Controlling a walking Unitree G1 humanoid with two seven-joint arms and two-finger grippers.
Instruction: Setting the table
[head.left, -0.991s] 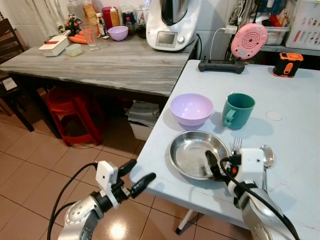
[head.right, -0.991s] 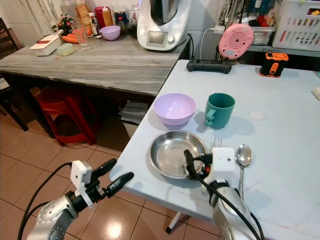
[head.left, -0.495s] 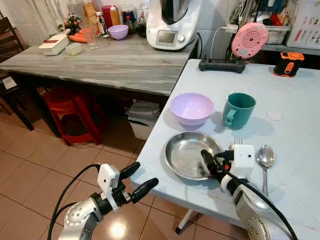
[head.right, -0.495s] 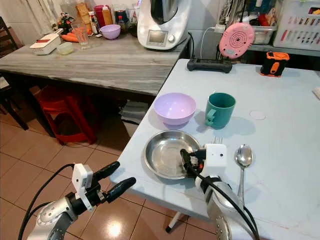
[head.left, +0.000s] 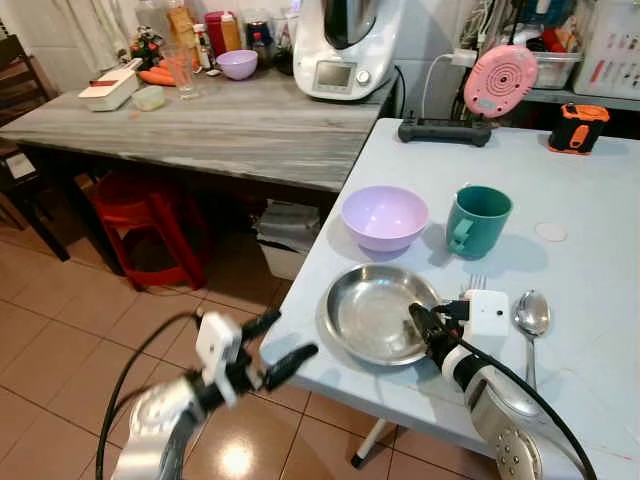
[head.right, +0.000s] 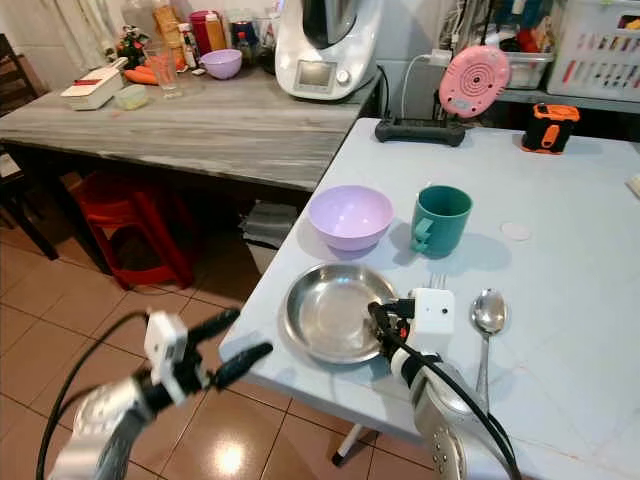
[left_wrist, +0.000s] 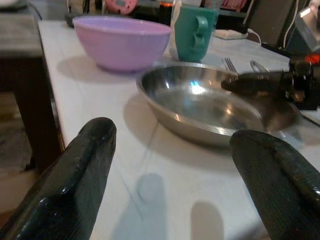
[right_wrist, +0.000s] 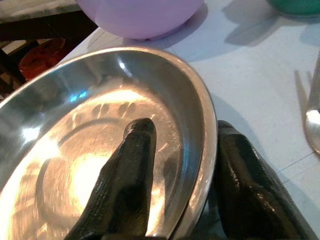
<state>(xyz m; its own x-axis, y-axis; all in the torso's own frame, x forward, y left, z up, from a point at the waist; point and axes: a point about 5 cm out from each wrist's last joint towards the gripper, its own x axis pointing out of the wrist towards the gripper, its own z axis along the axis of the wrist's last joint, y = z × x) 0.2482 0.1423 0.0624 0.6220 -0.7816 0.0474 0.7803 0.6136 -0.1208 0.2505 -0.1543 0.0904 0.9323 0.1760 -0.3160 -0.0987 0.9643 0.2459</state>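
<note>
Right gripper (right_wrist: 175, 185) straddles the rim of the shiny round steel plate (head.left: 370, 312); left gripper (head.left: 268, 347), fingers spread, hangs beside that plate, off the table edge.

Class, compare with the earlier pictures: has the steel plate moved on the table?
Yes. The steel plate has slid toward the robot's left, away from the spoon, pushed by the right gripper.

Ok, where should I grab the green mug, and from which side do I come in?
Take the green mug across its upper wall, just under the rim. It stands upright with its mouth open, and its handle faces the robot's left, toward the purple bowl. Probably come in from the near right side, above the spoon, since the bowl crowds its left. The right gripper now straddles the steel plate rim.
</note>
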